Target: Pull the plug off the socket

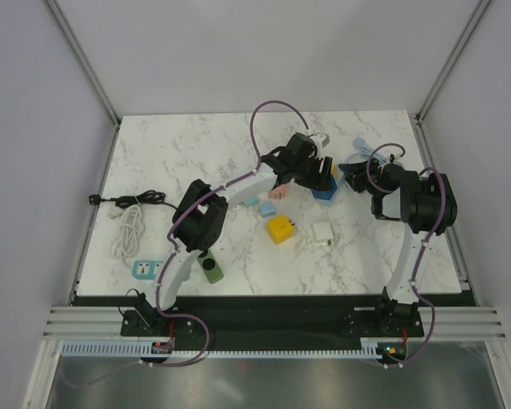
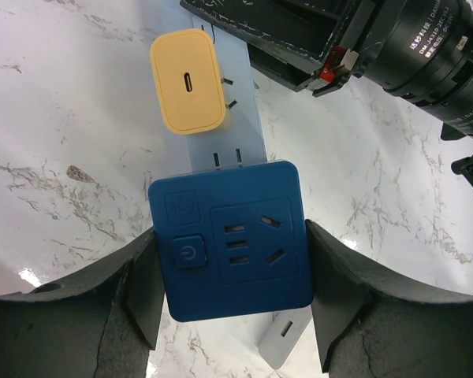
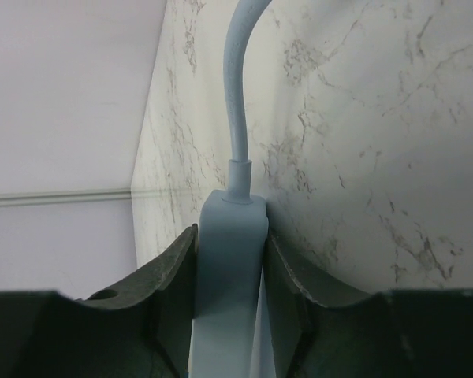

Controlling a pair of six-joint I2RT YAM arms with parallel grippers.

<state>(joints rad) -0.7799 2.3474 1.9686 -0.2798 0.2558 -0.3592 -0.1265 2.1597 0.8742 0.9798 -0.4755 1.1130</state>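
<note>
A dark blue square plug (image 2: 232, 240) with a power button sits between the fingers of my left gripper (image 2: 232, 283), which press on its two sides. In the top view it (image 1: 325, 195) hangs under that gripper (image 1: 322, 179) at the back middle of the table. A flat light blue power strip (image 2: 240, 130) with slots runs from behind the plug toward the right arm, and a yellow charger (image 2: 188, 81) sits on it. My right gripper (image 3: 229, 268) is shut on the end of that light blue power strip, where its cable (image 3: 236, 87) comes out.
A yellow cube adapter (image 1: 280, 228) and a white adapter (image 1: 323, 233) lie on the marble in front of the grippers. At the left are a white cable coil (image 1: 129, 228), a black cord (image 1: 123, 201) and a pale socket plate (image 1: 145, 269). A green block lies by the left arm.
</note>
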